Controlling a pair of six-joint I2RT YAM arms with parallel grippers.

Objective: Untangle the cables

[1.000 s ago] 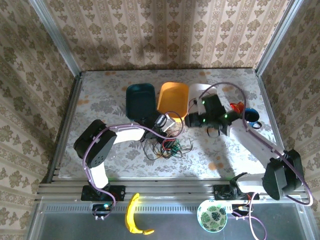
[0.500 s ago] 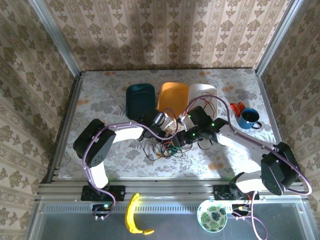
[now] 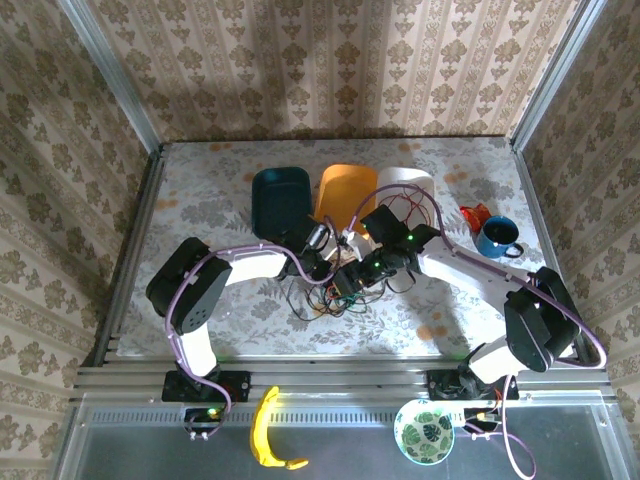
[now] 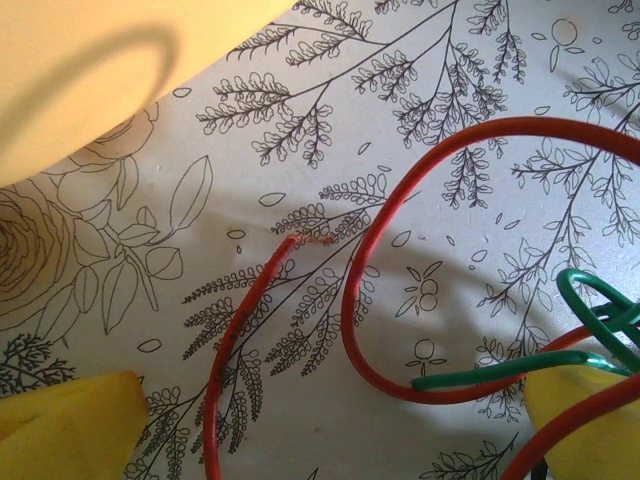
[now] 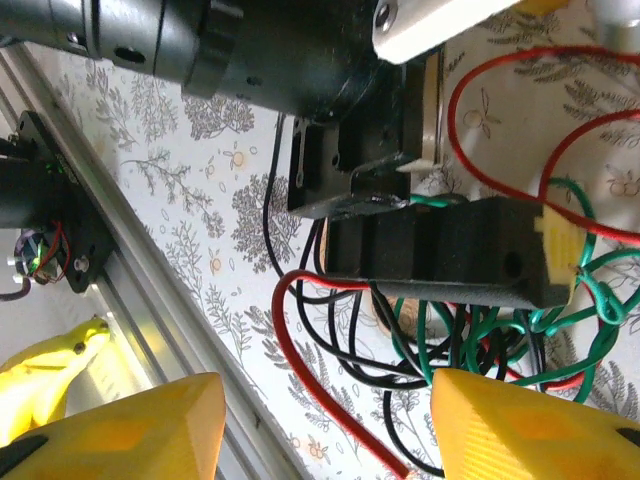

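table (image 3: pixel 200 210), from above: a flat top under a pale cloth printed with fine leaf and flower outlines, bounded on the near side by an aluminium rail (image 5: pixel 150 300). left arm (image 3: pixel 250 263) and right arm (image 3: pixel 470 268): both reach inward from their bases and meet over the middle of the table, wrists bent down and overlapping, so that from above the two sets of fingers cannot be told apart. behind them three shallow bins stand side by side: teal bin (image 3: pixel 280 198), orange bin (image 3: pixel 345 188) and white bin (image 3: pixel 405 182), each smooth and round-cornered, with near edges partly covered by the arms. cables (image 3: pixel 325 298): a loose tangle of thin red, black and green loops lying on the cloth just in front of the bins, under both wrists and largely hidden by them. left gripper (image 4: pixel 325 415): jaws spread wide, holding nothing; its yellow pads (image 4: pixel 65 420) are cut off at the frame's lower corners. a red cable (image 4: pixel 349 300) curves across the cloth between them, and a green cable (image 4: pixel 600 325) loops at the right pad; whether it touches cannot be judged. right gripper (image 5: pixel 330 430): yellow fingertips (image 5: pixel 125 430) apart, hovering over the tangle with nothing clamped; ahead, the left gripper's black finger is ringed by wires.
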